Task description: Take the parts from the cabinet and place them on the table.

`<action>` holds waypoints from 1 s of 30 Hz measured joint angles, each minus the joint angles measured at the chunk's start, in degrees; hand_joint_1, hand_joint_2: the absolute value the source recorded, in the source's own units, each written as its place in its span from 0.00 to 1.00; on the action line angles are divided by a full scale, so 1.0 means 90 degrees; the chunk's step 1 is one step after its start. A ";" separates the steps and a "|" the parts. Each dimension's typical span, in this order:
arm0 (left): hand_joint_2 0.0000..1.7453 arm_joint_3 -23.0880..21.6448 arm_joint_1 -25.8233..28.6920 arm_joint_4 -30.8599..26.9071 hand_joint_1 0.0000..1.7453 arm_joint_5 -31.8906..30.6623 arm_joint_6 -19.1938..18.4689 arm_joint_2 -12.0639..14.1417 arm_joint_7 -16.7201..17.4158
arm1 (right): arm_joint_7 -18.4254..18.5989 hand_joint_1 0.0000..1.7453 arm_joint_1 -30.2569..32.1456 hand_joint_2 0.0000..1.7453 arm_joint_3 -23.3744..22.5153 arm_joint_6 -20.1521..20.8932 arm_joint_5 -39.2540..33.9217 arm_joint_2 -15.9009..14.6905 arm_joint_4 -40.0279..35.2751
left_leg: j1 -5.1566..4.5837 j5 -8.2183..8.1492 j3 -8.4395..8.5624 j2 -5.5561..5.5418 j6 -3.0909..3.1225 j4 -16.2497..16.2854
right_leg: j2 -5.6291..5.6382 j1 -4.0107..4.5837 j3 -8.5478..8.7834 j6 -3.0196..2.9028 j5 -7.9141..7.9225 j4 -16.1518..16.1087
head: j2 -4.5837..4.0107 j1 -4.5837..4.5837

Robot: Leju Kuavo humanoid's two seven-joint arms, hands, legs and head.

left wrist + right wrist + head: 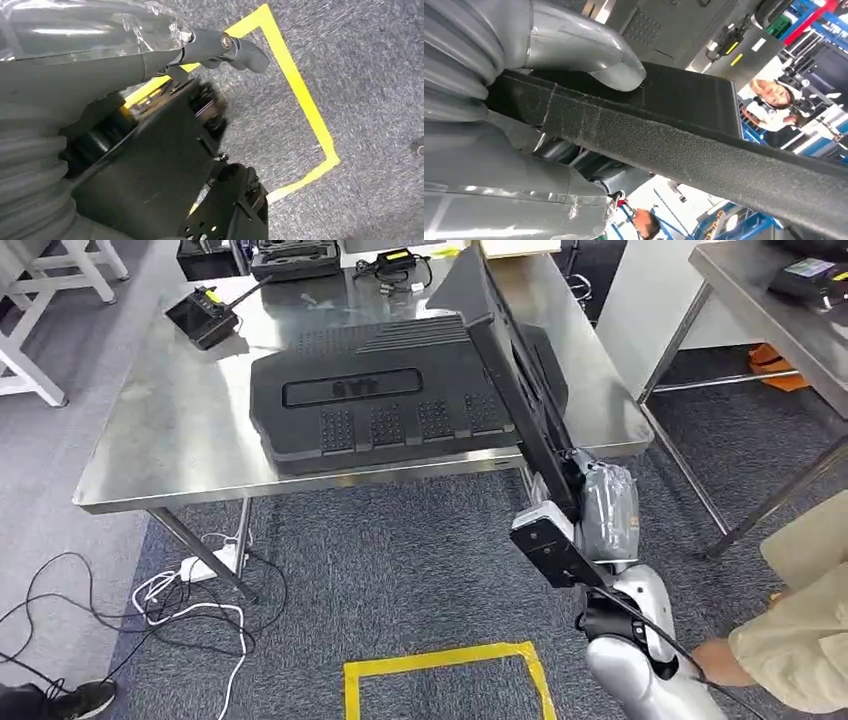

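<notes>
A large black moulded part (390, 400) lies flat on the steel table (170, 440). A second black panel (500, 350) stands tilted on edge over the table's right front corner, its top leaning toward the table's far side. My right hand (608, 505), wrapped in clear film, grips the panel's lower end just off the table edge. In the right wrist view the grey thumb (614, 65) presses on the panel's (704, 150) textured edge. My left hand (100, 65) hangs over the carpet with a dark finger (235, 47) stretched out and nothing in it.
A small black device (203, 315), a case (295, 258) and cables lie at the table's far side. Another steel table (780, 320) stands to the right. A person in beige (800, 620) is close to my right arm. Yellow floor tape (450, 670) and loose cables (190, 590) lie below.
</notes>
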 joint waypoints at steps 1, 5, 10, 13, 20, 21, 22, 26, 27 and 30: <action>1.00 0.0000 -0.0007 0.0000 0.00 0.0000 -0.0002 0.0005 0.0000 | 0.0000 1.00 -0.0007 1.00 0.0000 -0.0010 0.0000 0.0000 0.0000 | -0.0040 0.0041 0.0161 -0.0004 0.0062 -0.0396 | -0.0001 -0.0001 0.0027 0.0023 -0.0024 -0.0010 | 0.0000 -0.0010; 1.00 0.0000 0.0001 0.0000 0.00 0.0000 -0.0005 0.0007 0.0000 | -0.0010 1.00 -0.0028 1.00 0.0002 -0.0015 -0.0017 0.0000 0.0000 | -0.0101 0.0000 0.0180 -0.0007 0.0125 -0.0517 | 0.0005 -0.0015 0.0044 0.0164 -0.0032 -0.0085 | 0.0000 -0.0024; 1.00 0.0000 -0.0004 0.0000 0.00 0.0007 -0.0007 0.0005 -0.0007 | -0.0025 1.00 -0.0091 1.00 0.0005 -0.0022 -0.0051 -0.0003 0.0010 | -0.0022 0.0037 0.0318 0.0022 0.0271 -0.0701 | -0.0001 -0.0007 -0.0678 0.0254 -0.0777 0.1417 | 0.0000 0.0102; 1.00 0.0000 0.0007 0.0000 0.00 0.0007 -0.0007 0.0007 -0.0010 | -0.0029 1.00 -0.0085 1.00 0.0007 -0.0027 -0.0070 -0.0012 0.0048 | -0.0020 -0.0025 0.0342 0.0012 0.0269 -0.0663 | -0.0005 -0.0023 -0.0904 0.0283 -0.0513 0.1598 | 0.0000 0.0182; 1.00 0.0000 0.0003 0.0000 0.00 0.0000 -0.0024 0.0005 -0.0031 | -0.0245 1.00 -0.0087 1.00 0.0019 -0.0136 -0.0393 -0.0024 0.0058 | -0.0047 -0.0175 0.0419 -0.0003 0.0064 -0.0582 | 0.0014 0.0035 -0.0272 0.0125 0.0142 0.0061 | 0.0000 0.0233; 1.00 0.0000 -0.0006 0.0000 0.00 0.0000 -0.0029 0.0007 -0.0034 | -0.0260 1.00 -0.0093 1.00 0.0022 -0.0136 -0.0406 -0.0024 0.0058 | -0.0047 -0.0209 0.0436 -0.0006 0.0020 -0.0568 | 0.0012 -0.0002 -0.0242 0.0077 0.0159 0.0009 | 0.0000 0.0231; 1.00 0.0000 -0.0004 0.0000 0.00 0.0000 -0.0029 0.0007 -0.0039 | -0.0267 1.00 -0.0092 1.00 0.0024 -0.0136 -0.0413 -0.0024 0.0058 | -0.0023 -0.0273 0.0442 -0.0004 -0.0010 -0.0490 | -0.0003 -0.0019 -0.0204 0.0061 0.0165 -0.0011 | 0.0000 0.0236; 1.00 0.0000 0.0015 0.0000 0.00 -0.0002 -0.0032 0.0007 -0.0049 | -0.0279 1.00 -0.0098 1.00 0.0032 -0.0141 -0.0418 -0.0024 0.0061 | 0.0016 -0.0985 -0.0391 0.0004 -0.0123 0.1165 | -0.0036 -0.0011 -0.0114 -0.0035 0.0097 -0.0028 | 0.0000 0.0070; 1.00 0.0000 0.0027 0.0000 0.00 0.0000 -0.0032 0.0007 -0.0049 | -0.0282 1.00 -0.0099 1.00 0.0034 -0.0141 -0.0420 -0.0024 0.0063 | 0.0023 -0.1000 -0.0567 0.0004 -0.0125 0.1422 | -0.0034 -0.0011 -0.0100 -0.0036 0.0081 -0.0027 | 0.0000 0.0053; 1.00 0.0000 0.0034 0.0000 0.00 0.0000 -0.0034 0.0007 -0.0049 | -0.0287 1.00 -0.0100 1.00 0.0036 -0.0138 -0.0423 -0.0024 0.0066 | 0.0028 -0.0279 -0.0272 0.0004 -0.0078 0.0538 | -0.0007 -0.0017 0.0000 0.0001 0.0015 -0.0026 | 0.0000 0.0012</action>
